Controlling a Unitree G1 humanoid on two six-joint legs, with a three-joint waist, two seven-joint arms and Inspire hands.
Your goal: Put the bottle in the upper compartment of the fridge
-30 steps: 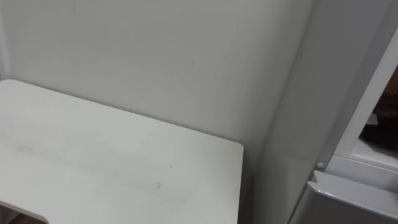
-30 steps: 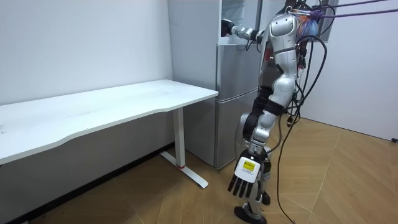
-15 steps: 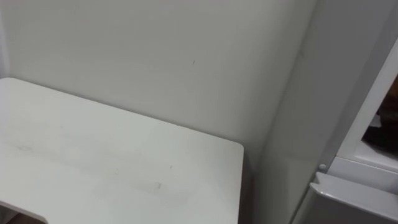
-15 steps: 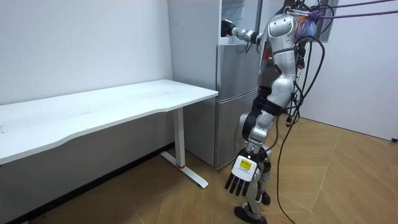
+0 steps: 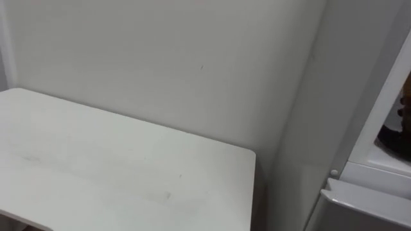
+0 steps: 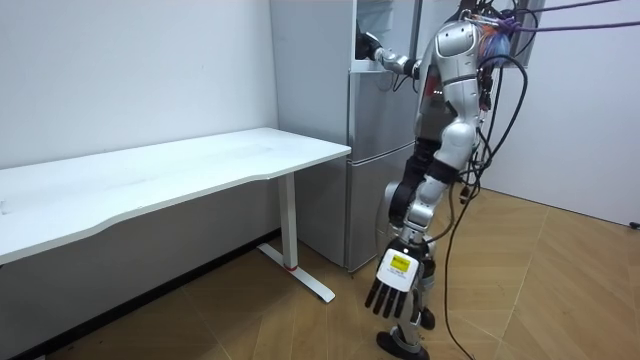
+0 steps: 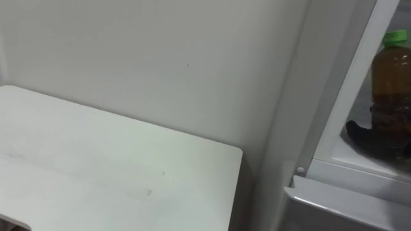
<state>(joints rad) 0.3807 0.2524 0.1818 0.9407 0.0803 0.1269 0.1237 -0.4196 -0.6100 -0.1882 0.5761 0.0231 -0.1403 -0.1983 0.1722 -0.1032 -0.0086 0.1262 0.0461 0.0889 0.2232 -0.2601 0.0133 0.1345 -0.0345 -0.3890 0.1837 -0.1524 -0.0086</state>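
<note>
— Where is the bottle?
— You have one round, clear plastic bottle (image 7: pixel 390 70), amber inside with a green cap (image 7: pixel 393 37), upright in the upper fridge (image 7: pixel 334 96). Your right hand (image 7: pixel 376 140) has dark fingers against its base.
— And the other hand?
— Your left hand (image 6: pixel 393 285) hangs down, fingers relaxed. One smooth white counter (image 5: pixel 96 160) stands beside the fridge.

My right hand (image 7: pixel 376 138) eases the green-capped brown plastic bottle (image 7: pixel 390 77) deeper into the tall grey fridge (image 6: pixel 380 140). My head camera shifts slightly.

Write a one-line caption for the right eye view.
Right hand touches an upright green-capped bottle inside the upper fridge, right of a white table.
</note>
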